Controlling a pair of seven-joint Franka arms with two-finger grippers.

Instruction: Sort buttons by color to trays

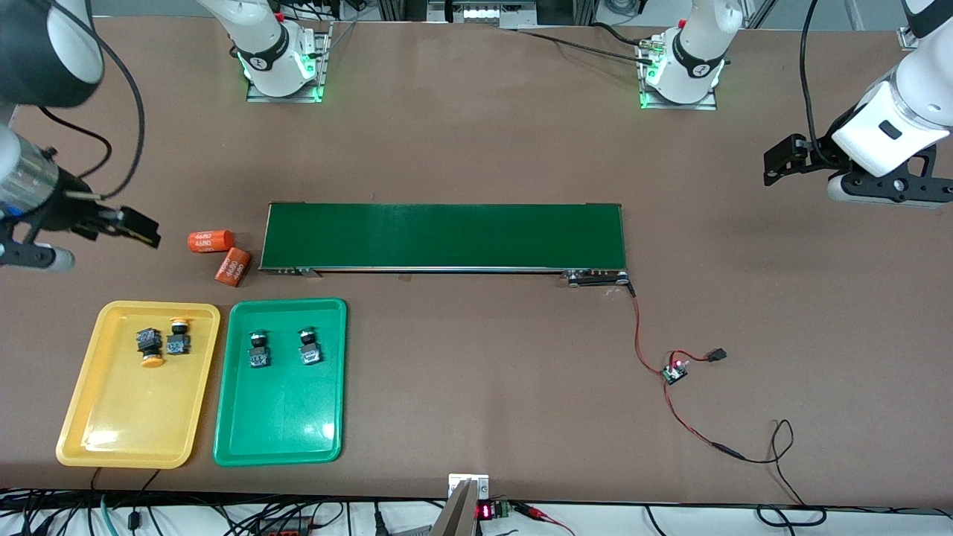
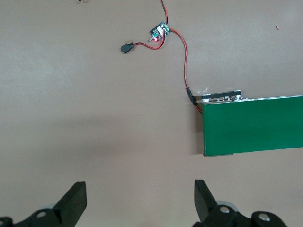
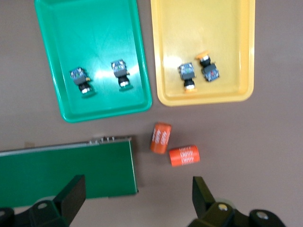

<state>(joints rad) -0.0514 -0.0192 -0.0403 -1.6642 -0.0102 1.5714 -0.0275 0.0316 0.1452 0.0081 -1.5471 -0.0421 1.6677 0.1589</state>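
Two buttons with yellow-orange caps lie in the yellow tray. Two buttons with green caps lie in the green tray beside it. The right wrist view shows the same: green-capped buttons in the green tray, yellow-capped buttons in the yellow tray. My right gripper hangs open and empty over the table by the orange cylinders. My left gripper hangs open and empty over bare table at the left arm's end.
A long dark-green conveyor belt crosses the middle. Two orange cylinders lie at its end toward the right arm. A small circuit board with red wires lies nearer the front camera.
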